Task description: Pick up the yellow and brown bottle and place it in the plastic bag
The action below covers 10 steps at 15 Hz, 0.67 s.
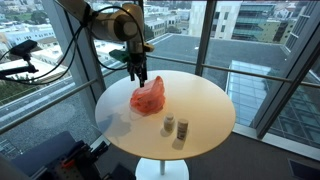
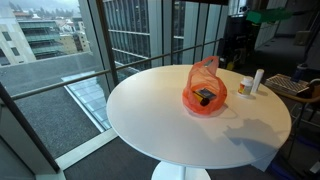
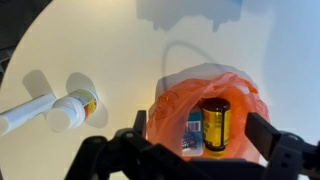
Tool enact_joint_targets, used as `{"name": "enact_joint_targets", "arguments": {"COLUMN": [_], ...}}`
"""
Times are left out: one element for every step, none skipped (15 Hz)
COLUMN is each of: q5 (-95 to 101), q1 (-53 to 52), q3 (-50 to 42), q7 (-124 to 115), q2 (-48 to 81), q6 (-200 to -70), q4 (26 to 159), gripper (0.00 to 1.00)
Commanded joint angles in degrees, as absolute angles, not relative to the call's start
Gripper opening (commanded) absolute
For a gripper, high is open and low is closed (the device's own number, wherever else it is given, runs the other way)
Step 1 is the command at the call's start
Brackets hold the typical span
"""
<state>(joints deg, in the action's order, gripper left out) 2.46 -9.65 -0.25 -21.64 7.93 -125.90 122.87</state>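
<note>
The yellow and brown bottle (image 3: 215, 125) lies inside the orange plastic bag (image 3: 240, 95), next to a blue and white packet (image 3: 190, 137). The bag sits on the round white table in both exterior views (image 1: 148, 97) (image 2: 204, 92), with a dark shape inside it (image 2: 203, 97). My gripper (image 3: 203, 135) is open, its two dark fingers wide apart on either side of the bag's mouth and touching neither bottle nor bag. In an exterior view the gripper (image 1: 138, 68) hangs just above the bag.
The round white table (image 1: 205, 100) stands by tall windows. Two small white bottles (image 1: 168, 125) (image 1: 182, 130) stand near the bag; they also show in the wrist view (image 3: 68, 112) (image 3: 25, 112) and an exterior view (image 2: 246, 87) (image 2: 258, 80).
</note>
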Motion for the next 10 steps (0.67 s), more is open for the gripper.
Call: {"name": "enact_joint_targets", "arguments": {"q5": [1.78,1.69,1.73,1.94,2.06,2.07,2.00,2.43,2.41,2.41], "q1": [-7.45,-7.14,-6.89,-6.68,-6.49,-6.32,-6.18,-6.17,-6.07,-6.06], "q3": [1.02,1.09,1.14,1.18,1.25,1.37,1.51,1.76,1.83,1.88], "q7": [-17.16,-16.38,-15.85,-15.63,-15.40,-15.34,-15.68,-16.99,-16.98,-16.98], "q2": [2.02,1.00,-0.01,-0.87,-1.58,-2.10,-2.47,-0.83,-1.27,-1.46], "q6": [-120.07,-118.43,-116.66,-115.54,-114.49,-113.72,-113.79,-114.89,-114.59,-114.52], "q4": [124.08,123.87,123.62,123.51,123.41,123.38,123.49,122.88,122.88,122.88], "gripper": [1.00,1.00,1.00,1.00,1.00,1.00,1.00,1.00,1.00,1.00]}}
